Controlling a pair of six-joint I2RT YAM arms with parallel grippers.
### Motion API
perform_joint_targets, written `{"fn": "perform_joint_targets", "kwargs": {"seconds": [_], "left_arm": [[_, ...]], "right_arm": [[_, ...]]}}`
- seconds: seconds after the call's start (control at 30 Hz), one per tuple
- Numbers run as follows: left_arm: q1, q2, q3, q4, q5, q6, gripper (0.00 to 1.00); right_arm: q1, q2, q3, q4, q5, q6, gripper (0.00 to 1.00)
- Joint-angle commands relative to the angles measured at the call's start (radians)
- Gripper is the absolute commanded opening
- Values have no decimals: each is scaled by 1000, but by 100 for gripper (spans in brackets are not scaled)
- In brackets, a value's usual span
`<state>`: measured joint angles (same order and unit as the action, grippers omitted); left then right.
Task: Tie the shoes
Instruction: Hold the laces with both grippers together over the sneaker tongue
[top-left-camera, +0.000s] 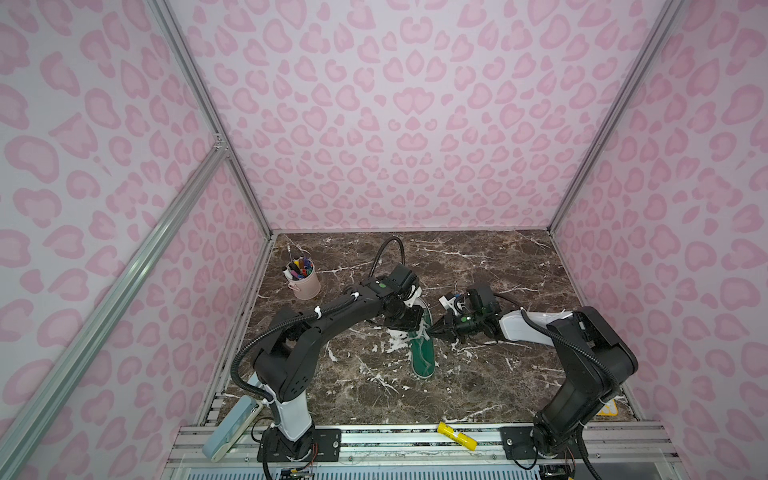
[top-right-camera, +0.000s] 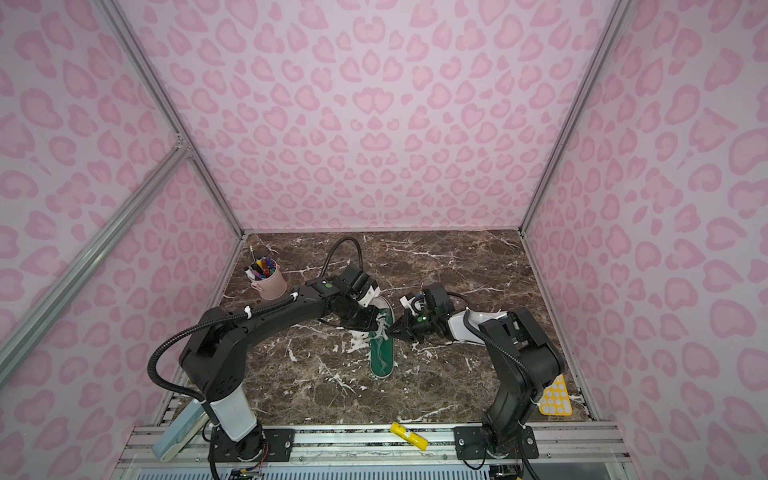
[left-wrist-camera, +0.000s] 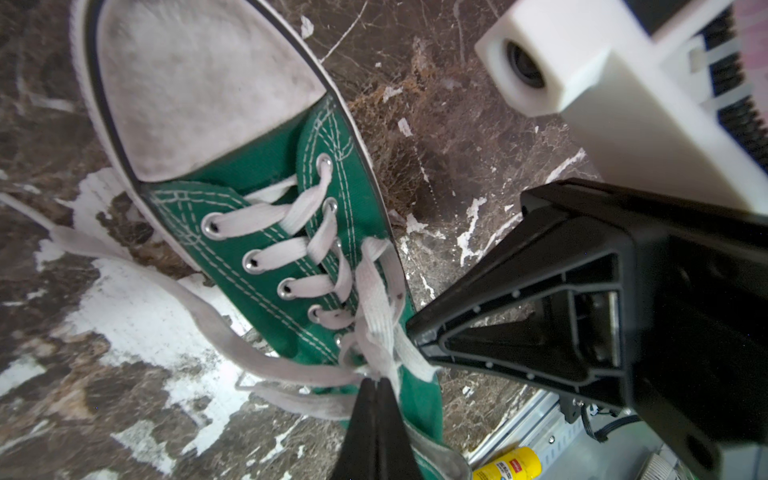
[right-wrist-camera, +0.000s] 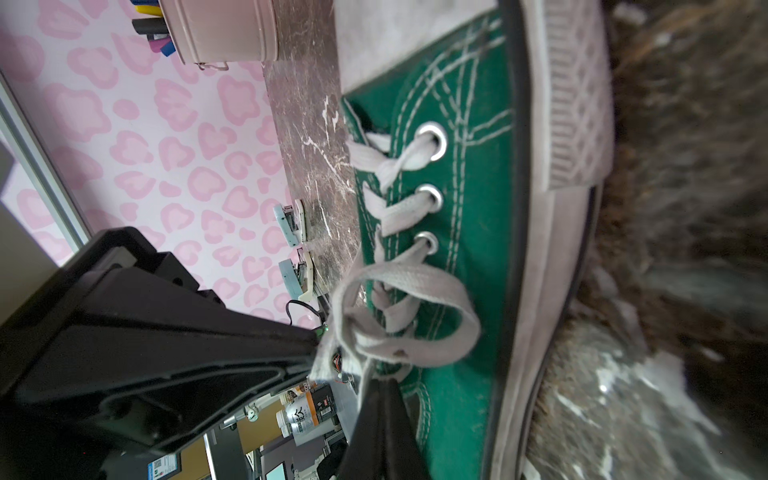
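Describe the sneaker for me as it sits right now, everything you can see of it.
The sneaker is a single green canvas low-top with white stitching, metal eyelets, a scuffed white rubber toe cap and a white sole rim. It sits sole-down on the marble tabletop, toe pointing away from the arm bases. Its off-white flat laces are threaded, with one loose loop and no finished bow. The left gripper and right gripper each pinch the laces by the upper eyelets.
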<state>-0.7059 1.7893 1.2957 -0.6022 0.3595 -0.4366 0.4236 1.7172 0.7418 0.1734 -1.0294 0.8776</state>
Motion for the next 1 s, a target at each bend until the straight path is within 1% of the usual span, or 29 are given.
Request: {"fn": "perform_joint_targets", "kwargs": {"seconds": [0.0,0.23,0.4,0.53,0.67,0.8,0.97], "left_arm": [[-1,-4,-9,21,19,-12,3],[-6,1,-20,36,25,-24,3],[-15,2,-30,48,30,-34,3],[-16,5,-37,51,28,-34,3],[-17,10,-42,61,29,-39,3],[-17,15,-42,61,31,-41,3],[-20,10,-44,62,35,-44,3]], "right_arm": [[2,7,-8,36,-22,14,5],[4,11,-12,29,-19,11,5],[-5,2,-34,91,-26,52,5],[-3,11,-36,105,-34,60,5],[-3,21,-56,199,-49,120,5],[-1,23,-57,224,-52,138,5],[-2,26,-76,307,-60,199,5]]}}
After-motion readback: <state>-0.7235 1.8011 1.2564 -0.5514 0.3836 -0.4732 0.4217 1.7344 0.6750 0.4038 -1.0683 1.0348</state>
